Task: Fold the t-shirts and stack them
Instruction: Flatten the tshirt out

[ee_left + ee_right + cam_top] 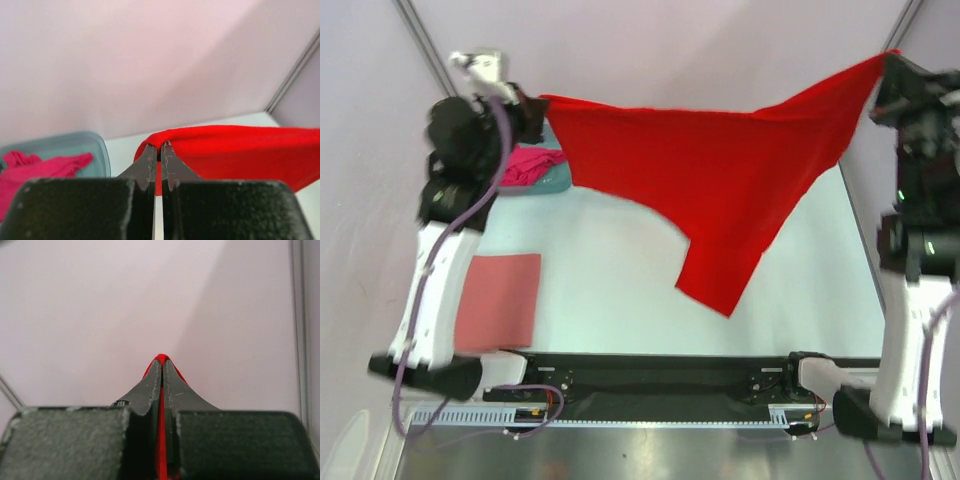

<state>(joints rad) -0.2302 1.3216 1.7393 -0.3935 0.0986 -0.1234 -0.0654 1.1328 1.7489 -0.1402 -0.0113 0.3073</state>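
In the tub (561,180), magenta t-shirt (528,166)

The hanging red t-shirt (720,190) curtains the far table (610,300) (tub (556,180) at its left end), leaving near-centre room.

A robot lab booth: blank walls (670,40), bolted arms (435,290).

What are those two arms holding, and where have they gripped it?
Both grip the red t-shirt, stretched in the air between them: the left gripper pinches one end of its upper edge, the right gripper the other end.
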